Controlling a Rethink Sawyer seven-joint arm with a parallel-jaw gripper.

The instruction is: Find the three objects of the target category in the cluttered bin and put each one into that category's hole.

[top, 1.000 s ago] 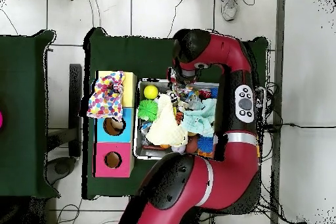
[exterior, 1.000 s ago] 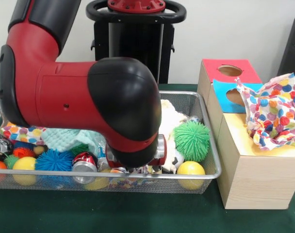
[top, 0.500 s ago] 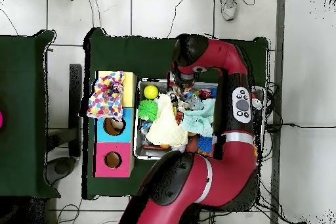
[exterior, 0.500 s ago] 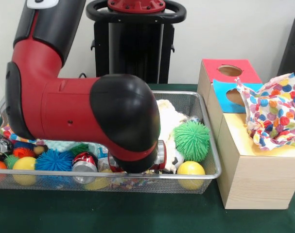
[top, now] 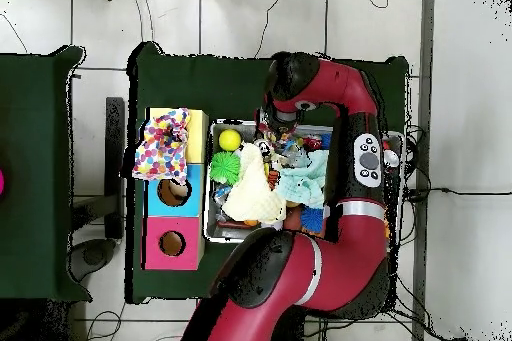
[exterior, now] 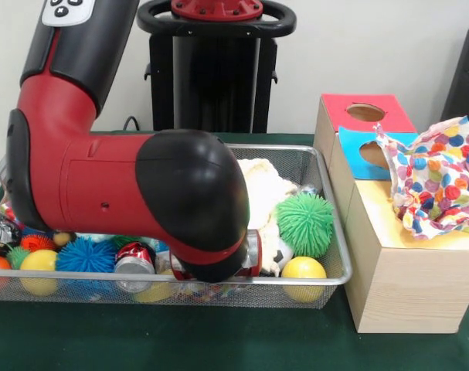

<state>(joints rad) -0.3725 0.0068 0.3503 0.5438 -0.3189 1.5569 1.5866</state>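
Red arm [exterior: 134, 185] lowered into cluttered wire bin [exterior: 327, 280]; grasping end hidden, state impossible to tell. Polka-dot cloth [exterior: 435, 182] draped over wooden box [exterior: 404, 286]. Likely risk: snagging neighbouring clutter, blind.

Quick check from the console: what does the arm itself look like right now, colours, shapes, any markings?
The arm is glossy red with rounded black joint caps, the largest a black dome at the elbow. A silver band rings one link in the overhead view. A pale grey oval button panel with dark buttons sits on a black link. The gripper is hidden behind the arm.
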